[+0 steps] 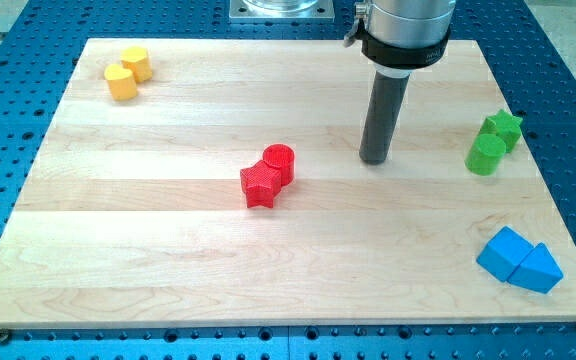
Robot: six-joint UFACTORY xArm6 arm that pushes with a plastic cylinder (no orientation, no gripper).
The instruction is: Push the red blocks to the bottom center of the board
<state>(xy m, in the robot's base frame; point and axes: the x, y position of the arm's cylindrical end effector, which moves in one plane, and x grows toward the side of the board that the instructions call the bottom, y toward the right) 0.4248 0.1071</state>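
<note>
Our tip [373, 160] rests bare on board [168, 290], holding nothing, right of touching red star [258, 187] and red cylinder [279, 163]; we judge this a poor spot for pushing down.

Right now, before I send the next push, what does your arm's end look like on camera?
My arm ends in a straight dark grey rod, round in section, with no jaws. My tip is plain and flat-ended. Above the rod sits a wider silver-grey cylindrical housing ringed by a black collar, with a small metal fitting on the collar's left. No cables or markings show.
</note>
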